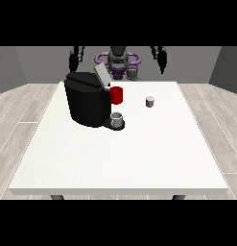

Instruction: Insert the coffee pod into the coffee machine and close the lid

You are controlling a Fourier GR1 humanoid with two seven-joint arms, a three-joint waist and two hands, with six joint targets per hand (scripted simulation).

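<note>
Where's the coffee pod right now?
In the front view the coffee pod stands alone on the white table, right of centre, apart from the coffee machine at its left.

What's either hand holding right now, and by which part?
Nothing. Both hands hang raised behind the table; the pod sits untouched.

black machine (86,103) w/ grey lid (101,76), red holder (116,95); grey pod (149,101), grey cup (117,118); white table (139,158); black hands (161,60), purple-grey robot (118,61).
</note>
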